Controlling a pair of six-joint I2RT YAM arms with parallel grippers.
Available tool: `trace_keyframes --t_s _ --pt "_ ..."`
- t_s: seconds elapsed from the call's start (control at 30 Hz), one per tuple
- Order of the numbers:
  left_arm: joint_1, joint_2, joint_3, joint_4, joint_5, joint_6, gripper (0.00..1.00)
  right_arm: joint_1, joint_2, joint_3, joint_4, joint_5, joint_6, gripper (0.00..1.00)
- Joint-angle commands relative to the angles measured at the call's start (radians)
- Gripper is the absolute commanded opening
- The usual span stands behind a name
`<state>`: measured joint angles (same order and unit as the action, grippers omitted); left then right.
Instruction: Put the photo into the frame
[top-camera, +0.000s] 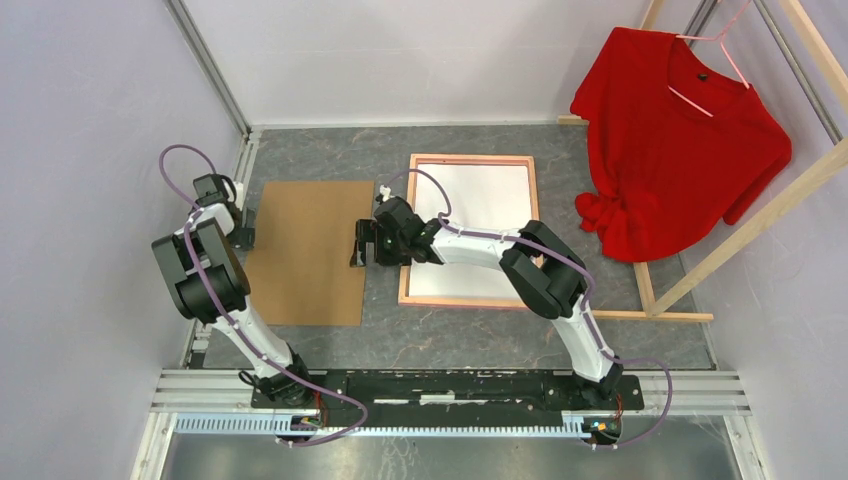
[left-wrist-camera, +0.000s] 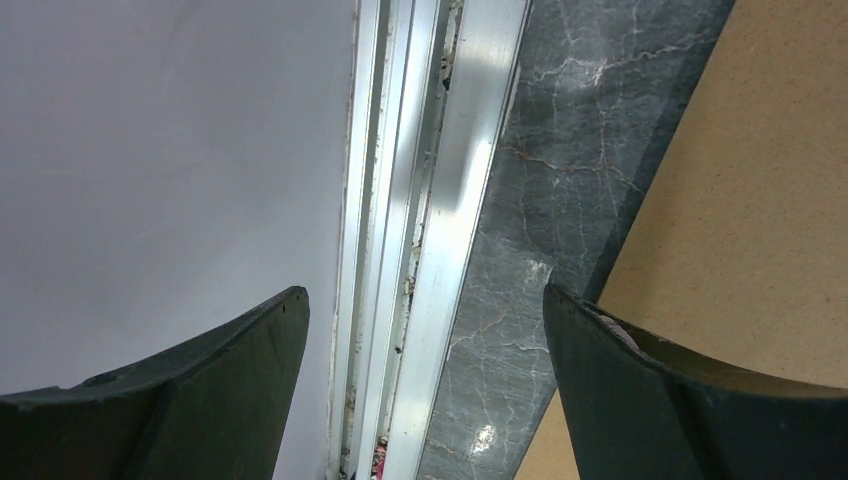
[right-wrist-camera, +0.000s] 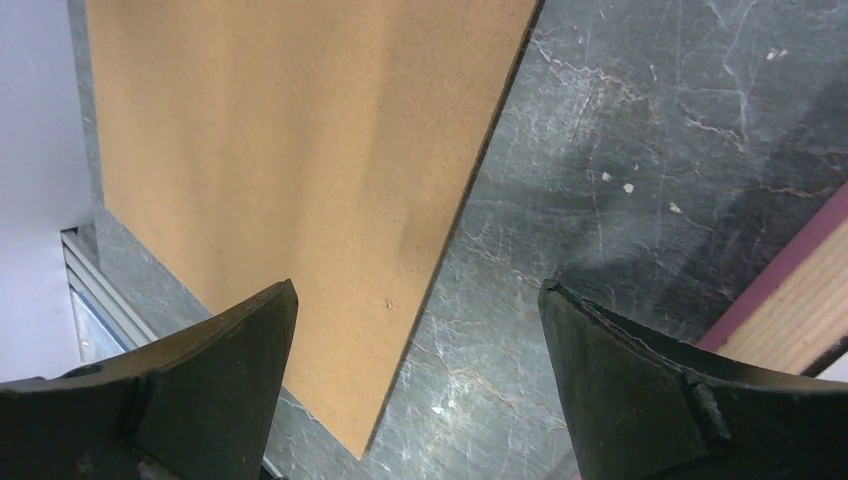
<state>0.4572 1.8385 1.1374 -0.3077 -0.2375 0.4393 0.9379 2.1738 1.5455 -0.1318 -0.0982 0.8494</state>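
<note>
Caught with right gripper (top-camera: 360, 246) and left gripper (top-camera: 246, 226) both spread empty beside backing board (top-camera: 305, 255); photo (top-camera: 490, 195), apparently white back up, inside the frame (top-camera: 470, 158). Could skid the flat board instead of gripping it.

Grey marbled table (top-camera: 450, 335) with a brown backing board (top-camera: 305, 250) and, apart to its right, the frame (top-camera: 470, 158), both flat.
</note>
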Motion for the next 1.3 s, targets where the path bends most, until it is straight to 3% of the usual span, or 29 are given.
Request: trace_keyframes --t_s 0.0,0.43,0.5,0.63,0.77,1.07,1.27 --pt "-0.044 0.059 -0.061 -0.068 0.089 -0.015 0.94 0.005 0.040 0.036 0.053 -0.001 0.044 0.98" --pt "-0.122 0.048 -0.133 -0.156 0.214 0.028 0.94 -0.006 0.114 0.092 0.093 -0.029 0.155 0.98" --pt "-0.123 0.047 -0.141 -0.156 0.214 0.039 0.94 -0.012 0.093 0.058 0.171 -0.064 0.182 0.97" --pt "-0.127 0.046 -0.143 -0.162 0.222 0.048 0.94 -0.032 0.027 -0.051 0.486 -0.186 0.291 0.94" --pt "-0.144 0.026 -0.136 -0.194 0.269 0.046 0.91 -0.050 0.016 -0.049 0.661 -0.282 0.404 0.89" --pt "-0.194 0.030 -0.133 -0.202 0.257 0.039 0.91 -0.062 -0.094 -0.220 0.896 -0.300 0.529 0.87" --pt "-0.258 -0.052 -0.152 -0.161 0.180 0.031 0.92 -0.086 -0.164 -0.359 0.955 -0.277 0.553 0.85"
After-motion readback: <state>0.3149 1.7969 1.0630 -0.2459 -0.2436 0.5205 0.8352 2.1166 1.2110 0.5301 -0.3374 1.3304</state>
